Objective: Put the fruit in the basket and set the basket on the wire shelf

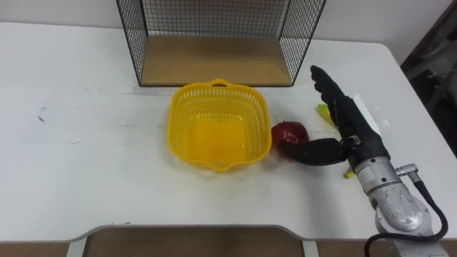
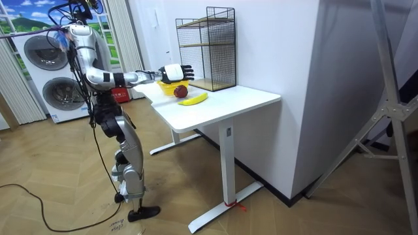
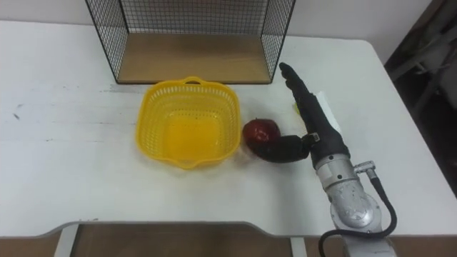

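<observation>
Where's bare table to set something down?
Free: white table left of the yellow plastic basket, and the strip in front of it; the wooden floor of the black wire shelf. Crowded: right of the basket, with red apple, yellow banana and right hand.

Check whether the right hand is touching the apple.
Not touching. In the right eye view the thumb of the right hand only hangs above the apple, covering its lower right; the fingers stretch straight past it.
</observation>
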